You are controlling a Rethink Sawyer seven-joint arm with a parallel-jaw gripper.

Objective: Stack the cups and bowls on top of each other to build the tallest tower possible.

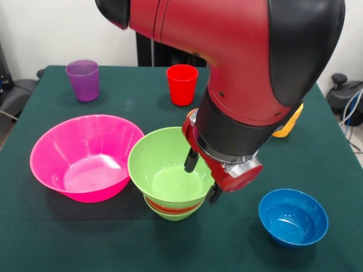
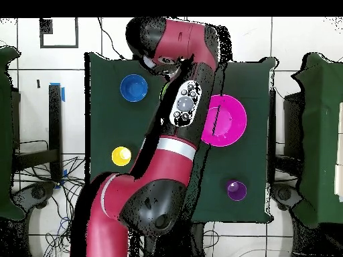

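Observation:
The tower is a large lime green bowl [image 1: 164, 170] nested on a red-orange bowl [image 1: 170, 207] and a smaller green bowl [image 1: 174, 216], at the table's middle. My gripper [image 1: 203, 177] stands open astride the large green bowl's right rim, with one finger inside and one outside. A huge pink bowl [image 1: 85, 156] [image 2: 224, 120] sits beside the tower. The blue bowl [image 1: 293, 217] [image 2: 133, 88] stands alone. The purple cup [image 1: 83, 79] [image 2: 236, 190] and the red cup [image 1: 182, 84] stand upright at the far side. My arm partly hides the yellow cup [image 1: 289, 124] [image 2: 121, 156]. In the overhead view the arm covers the tower and gripper.
The green table cloth [image 1: 57, 238] ends at the near edge just past the tower and the blue bowl. My bulky arm [image 1: 244, 68] hangs over the table's middle and right.

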